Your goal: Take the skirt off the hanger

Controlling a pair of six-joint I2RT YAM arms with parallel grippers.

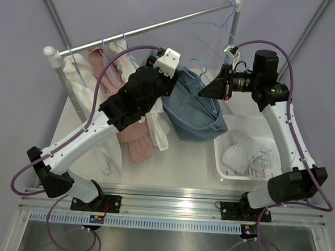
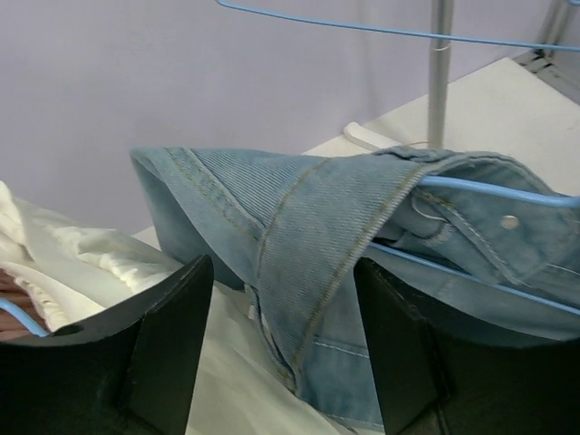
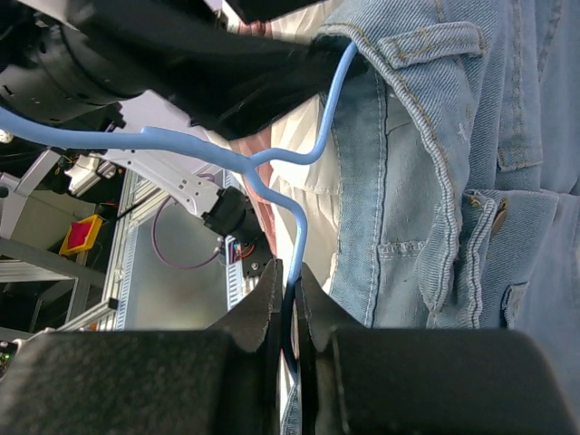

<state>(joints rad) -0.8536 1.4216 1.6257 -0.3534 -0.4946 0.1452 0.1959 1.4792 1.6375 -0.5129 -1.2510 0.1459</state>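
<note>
The edge of the skirt (image 2: 344, 208) sits right between the spread jaws of the left gripper (image 2: 283, 272), while the right gripper (image 3: 288, 272) pinches the hanger (image 3: 163, 138) tight.

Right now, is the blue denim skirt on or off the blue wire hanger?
On: blue wire hanger runs inside the waistband of the blue denim skirt.

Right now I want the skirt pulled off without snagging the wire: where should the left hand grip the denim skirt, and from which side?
Grip the stitched fold of the denim skirt hanging between the left hand's open fingers, coming from its left end. The blue hanger wire shows only toward the right hand, which pinches it, so closing here likely catches cloth alone.
</note>
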